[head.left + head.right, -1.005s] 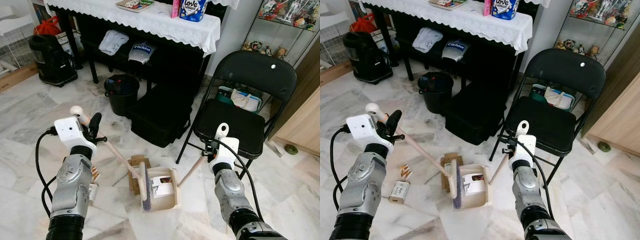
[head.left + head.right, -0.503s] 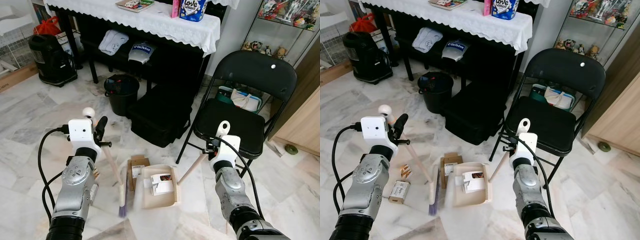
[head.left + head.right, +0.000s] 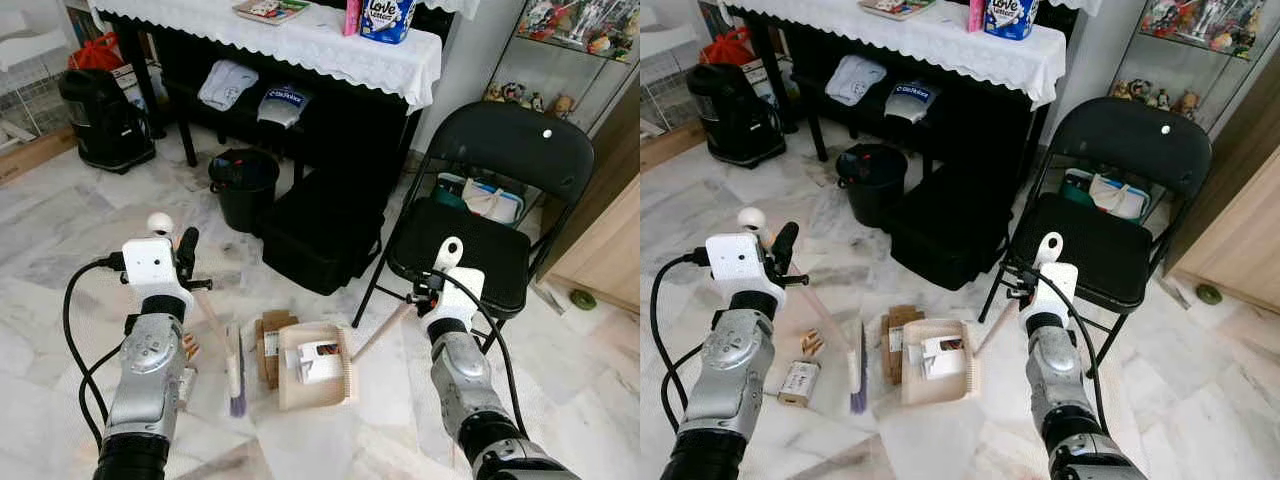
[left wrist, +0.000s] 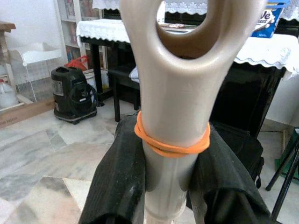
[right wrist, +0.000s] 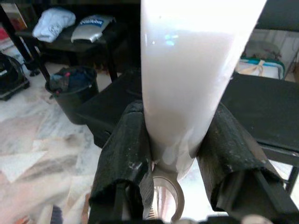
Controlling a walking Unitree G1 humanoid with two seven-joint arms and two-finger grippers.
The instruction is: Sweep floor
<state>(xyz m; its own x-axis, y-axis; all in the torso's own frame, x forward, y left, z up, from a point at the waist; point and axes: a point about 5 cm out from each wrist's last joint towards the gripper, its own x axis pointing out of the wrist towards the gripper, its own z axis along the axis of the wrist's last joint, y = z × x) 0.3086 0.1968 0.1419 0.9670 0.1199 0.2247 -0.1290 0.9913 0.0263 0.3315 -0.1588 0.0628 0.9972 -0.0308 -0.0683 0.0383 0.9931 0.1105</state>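
Note:
My left gripper (image 3: 186,256) is shut on the top of a beige broom handle (image 4: 173,107) with an orange rubber band round it. The broom's purple-bristled head (image 3: 235,362) rests on the marble floor, just left of a beige dustpan (image 3: 292,388). White paper scraps (image 3: 318,358) lie in the pan. Brown cardboard pieces (image 3: 268,335) sit between the broom head and the pan. My right gripper (image 3: 438,292) is shut on the dustpan's long handle (image 5: 187,70), beside the chair.
A black folding chair (image 3: 500,160) stands close on the right. A black bin (image 3: 243,185) and a black case (image 3: 320,235) sit under the cloth-covered table (image 3: 300,45). A vacuum (image 3: 100,115) is at far left. A small carton (image 3: 798,380) lies by my left arm.
The broom head has left the dustpan's mouth and swung out to the left of it. The left gripper shifted right, then back left. The dustpan turned slightly.

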